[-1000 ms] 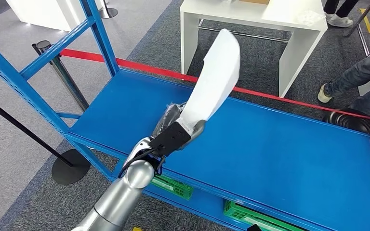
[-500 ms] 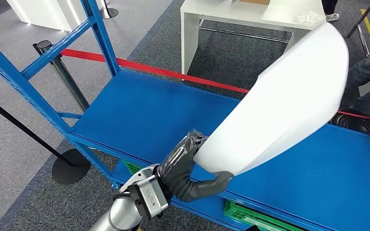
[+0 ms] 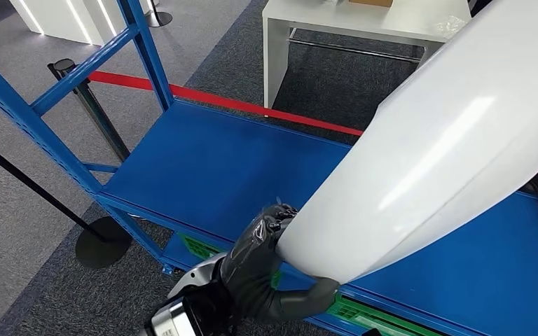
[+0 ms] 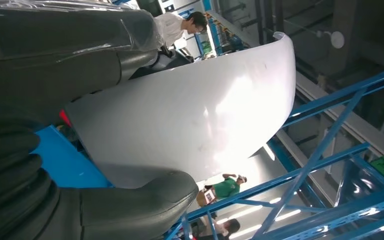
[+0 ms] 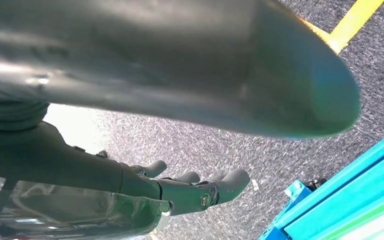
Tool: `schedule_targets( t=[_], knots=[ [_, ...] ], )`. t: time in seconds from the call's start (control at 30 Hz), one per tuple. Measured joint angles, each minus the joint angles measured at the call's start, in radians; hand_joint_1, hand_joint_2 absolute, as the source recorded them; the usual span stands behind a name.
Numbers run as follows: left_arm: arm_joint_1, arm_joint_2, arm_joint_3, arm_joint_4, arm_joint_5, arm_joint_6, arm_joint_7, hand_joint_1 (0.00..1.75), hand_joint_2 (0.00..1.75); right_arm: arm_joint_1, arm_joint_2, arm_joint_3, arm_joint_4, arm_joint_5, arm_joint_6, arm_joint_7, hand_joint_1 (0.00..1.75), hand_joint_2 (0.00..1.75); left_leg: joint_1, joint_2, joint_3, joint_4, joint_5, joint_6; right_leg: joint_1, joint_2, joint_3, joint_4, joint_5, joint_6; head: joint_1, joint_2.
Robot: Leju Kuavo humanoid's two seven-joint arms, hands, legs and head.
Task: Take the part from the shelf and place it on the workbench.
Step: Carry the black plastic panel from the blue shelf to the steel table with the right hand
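Part (image 3: 434,147): large white curved panel, lifted clear above the blue shelf (image 3: 203,168), slanting up toward far right.
Left hand (image 3: 259,269): clamped on the panel's narrow near end, thumb under, fingers over; likely for leverage.
Right hand (image 5: 180,192): holding nothing, fingers loosely apart, low beside the rack.
Workbench (image 3: 364,28): white table, far side; panel not yet there.

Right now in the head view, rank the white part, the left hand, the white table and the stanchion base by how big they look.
1. White part, largest, as it is nearest the camera.
2. White table, cut off by the frame.
3. Left hand.
4. Stanchion base, smallest, in full view left of the blue shelf.
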Motion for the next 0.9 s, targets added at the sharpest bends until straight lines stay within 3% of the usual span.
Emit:
schedule_targets(
  t=[0.73,0.9],
  knots=[
    [-0.001,-0.001,-0.027,-0.008,0.028,-0.023,0.001,1.75,1.75,-0.001,0.0,-0.004,0.0,0.009,0.0,0.004,0.0,0.0,0.0,0.0,0.0,0.001,-0.001,0.001,-0.001,0.0,0.0,-0.001,0.0,0.0,0.0,0.0],
    [-0.006,-0.006,-0.032,-0.009,0.028,-0.024,0.001,1.75,1.75,-0.001,0.001,-0.013,0.0,0.004,-0.001,0.007,0.0,0.0,-0.003,0.001,0.008,-0.007,-0.001,0.022,-0.006,0.0,0.006,-0.006,-0.002,0.013,-0.003,0.0]
  ],
)
